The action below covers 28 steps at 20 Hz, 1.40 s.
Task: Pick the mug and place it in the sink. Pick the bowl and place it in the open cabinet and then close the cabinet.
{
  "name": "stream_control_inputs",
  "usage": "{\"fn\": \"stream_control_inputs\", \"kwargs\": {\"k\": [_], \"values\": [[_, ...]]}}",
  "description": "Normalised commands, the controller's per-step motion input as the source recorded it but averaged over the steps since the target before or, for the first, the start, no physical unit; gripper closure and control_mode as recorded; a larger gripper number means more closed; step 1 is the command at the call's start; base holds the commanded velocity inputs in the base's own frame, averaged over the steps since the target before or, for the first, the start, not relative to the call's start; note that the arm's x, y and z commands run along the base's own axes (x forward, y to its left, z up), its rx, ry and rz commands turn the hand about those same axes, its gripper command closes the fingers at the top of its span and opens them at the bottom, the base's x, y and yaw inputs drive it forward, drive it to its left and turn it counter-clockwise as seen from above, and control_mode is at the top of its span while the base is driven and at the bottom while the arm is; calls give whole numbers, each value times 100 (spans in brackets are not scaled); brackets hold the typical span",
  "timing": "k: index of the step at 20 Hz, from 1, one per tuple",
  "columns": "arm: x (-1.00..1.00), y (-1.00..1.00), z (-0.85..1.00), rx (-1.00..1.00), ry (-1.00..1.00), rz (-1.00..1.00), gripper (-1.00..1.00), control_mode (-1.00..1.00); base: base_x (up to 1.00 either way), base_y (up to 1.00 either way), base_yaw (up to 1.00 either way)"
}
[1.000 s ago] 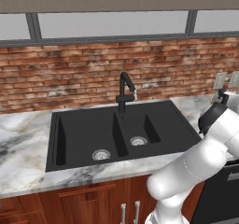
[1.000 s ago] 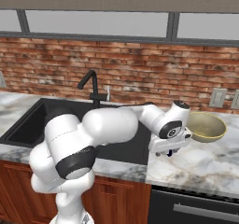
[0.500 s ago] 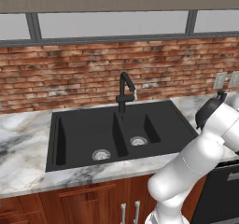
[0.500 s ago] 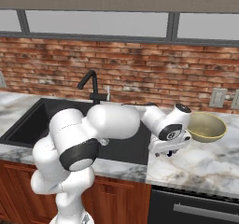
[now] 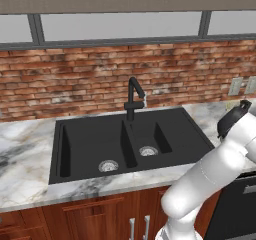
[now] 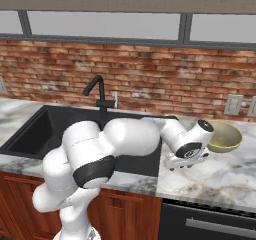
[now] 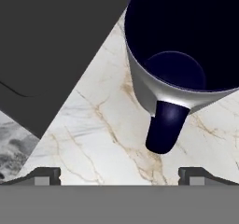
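Note:
The white mug (image 7: 154, 85), dark inside, stands upright on the marble just ahead of my gripper (image 7: 119, 176), its dark handle (image 7: 164, 127) pointing back between the fingertips (image 7: 46, 175). The jaws stand open and wide apart, touching nothing. In the right base view my gripper (image 6: 182, 163) hangs low over the counter, right of the black sink (image 6: 35, 129), with the olive bowl (image 6: 224, 135) just beyond it to the right. From the left base view the sink (image 5: 90, 134) lies centre, with my arm rising at the right. The cabinet is below the counter.
A black faucet (image 6: 100, 91) rises behind the sink against the brick wall. Wall outlets (image 6: 233, 104) sit above the bowl. The sink's black edge (image 7: 56, 41) lies left of the mug. A dark appliance front (image 6: 210, 224) is under the counter at right.
My arm's elbow has swung a little while the hand has settled slightly lower by the mug. The jaws have stayed open; the bowl has not moved.

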Motion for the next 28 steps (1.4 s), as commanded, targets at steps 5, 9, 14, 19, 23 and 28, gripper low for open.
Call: {"fn": "stream_control_inputs", "kwargs": {"k": [5, 9, 14, 19, 23, 28], "values": [[20, -2, 0, 6, -2, 0, -100, -100, 0, 0, 0], [14, -4, 0, 5, 0, 0, -100, -100, 0, 0, 0], [9, -1, -1, 5, 0, 0, -100, -100, 0, 0, 0], [7, 0, -4, 4, -2, 0, -100, -100, 0, 0, 0], [1, 0, -8, 5, -4, 0, 100, -100, 0, 0, 0], [0, 4, -3, 4, -5, 0, 100, -100, 0, 0, 0]]}}
